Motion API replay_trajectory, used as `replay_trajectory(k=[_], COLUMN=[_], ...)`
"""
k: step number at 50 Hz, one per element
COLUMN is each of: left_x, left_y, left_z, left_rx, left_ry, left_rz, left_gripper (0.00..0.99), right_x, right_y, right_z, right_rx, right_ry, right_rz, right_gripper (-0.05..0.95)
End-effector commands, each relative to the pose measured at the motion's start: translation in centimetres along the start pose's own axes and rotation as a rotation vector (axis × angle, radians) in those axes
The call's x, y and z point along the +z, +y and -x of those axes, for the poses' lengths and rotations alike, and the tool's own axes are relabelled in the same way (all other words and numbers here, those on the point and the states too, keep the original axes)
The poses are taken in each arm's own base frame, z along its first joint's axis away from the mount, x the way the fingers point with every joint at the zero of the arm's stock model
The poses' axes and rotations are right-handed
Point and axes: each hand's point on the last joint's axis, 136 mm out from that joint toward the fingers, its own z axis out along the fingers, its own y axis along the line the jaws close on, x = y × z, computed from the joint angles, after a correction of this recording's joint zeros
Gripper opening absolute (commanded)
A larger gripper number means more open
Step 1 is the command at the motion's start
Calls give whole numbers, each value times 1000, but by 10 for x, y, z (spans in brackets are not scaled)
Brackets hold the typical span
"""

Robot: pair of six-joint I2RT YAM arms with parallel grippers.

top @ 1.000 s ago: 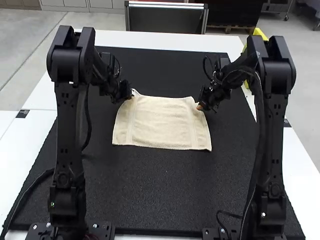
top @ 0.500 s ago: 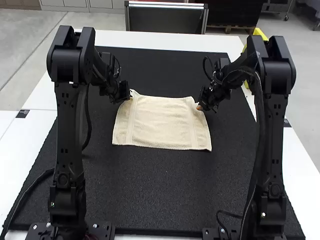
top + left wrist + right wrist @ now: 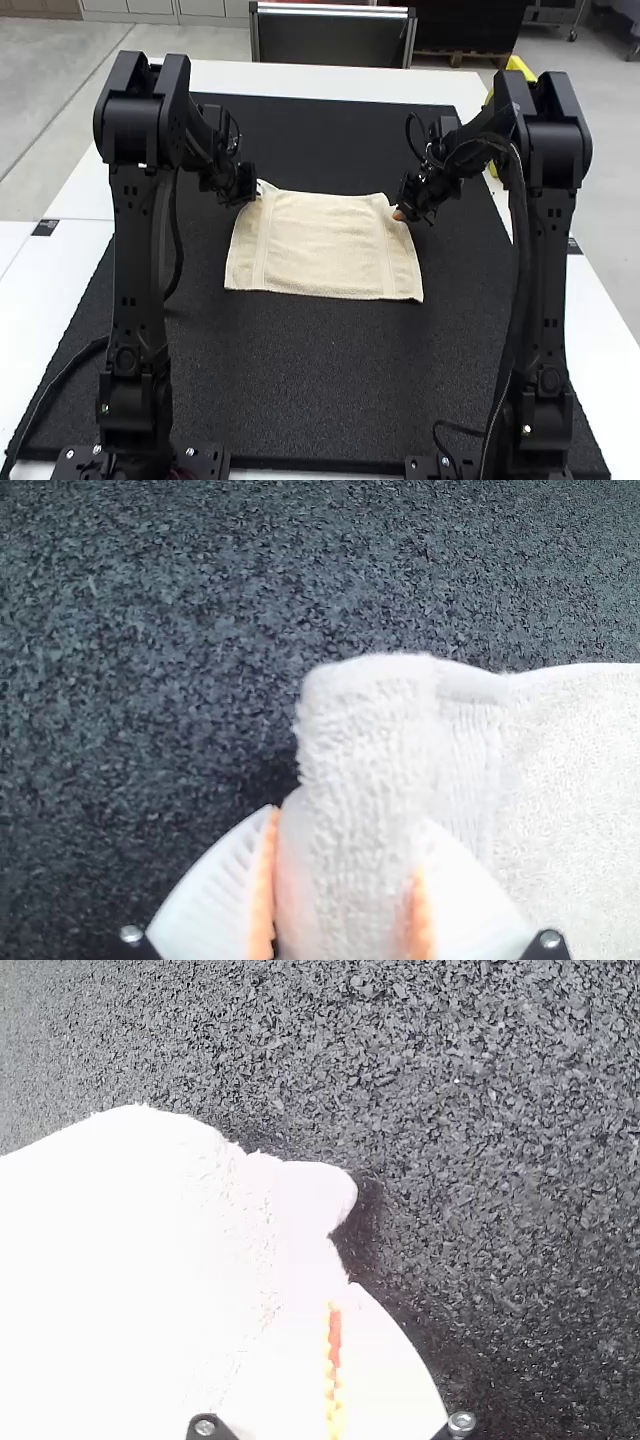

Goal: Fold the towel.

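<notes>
In the high view, a cream towel (image 3: 325, 245) lies spread, with its far corners at the grippers. My left gripper (image 3: 257, 193) is at its far left corner. In the left wrist view, that gripper (image 3: 345, 880) is closing on a raised, thick fold of the towel (image 3: 570, 780), a pad on either side. At the far right corner is my right gripper (image 3: 399, 213). The right wrist view has this gripper (image 3: 335, 1360) with its pads close together on bunched cloth of the towel (image 3: 120, 1260); a small rounded piece sticks out beyond them.
A black mat (image 3: 300, 380) lies under the towel and both arms. White tabletop (image 3: 330, 82) borders it at the far side and at the left and right. A dark cable (image 3: 60, 385) runs over the mat's near left part.
My left gripper's finger end has shifted slightly to the left at the towel's far left corner, and the cloth there has shifted a little. My right gripper has kept still.
</notes>
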Motion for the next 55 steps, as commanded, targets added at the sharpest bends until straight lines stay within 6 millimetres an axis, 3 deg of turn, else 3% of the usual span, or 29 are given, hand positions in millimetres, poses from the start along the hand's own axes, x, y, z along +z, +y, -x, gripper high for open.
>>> replay_trajectory(k=[1,16,22,46,55], left_x=[-1,-2,-4,-16,-19], left_y=[11,14,21,17,11], left_z=[8,5,7,24,29], left_rx=[19,22,19,32,41], left_ry=[-18,-4,-14,-57,-69], left_rz=[31,37,61,47,40], left_gripper=[290,192,26,23,25], right_x=[-17,-17,-17,-17,-24], right_y=[18,18,18,20,26], right_z=[3,3,4,10,23], right_rx=[-13,-13,-14,-26,-38], right_ry=[-17,-17,-20,-41,-73], right_rz=[34,34,35,39,49], right_gripper=[-23,-23,-23,-25,-25])
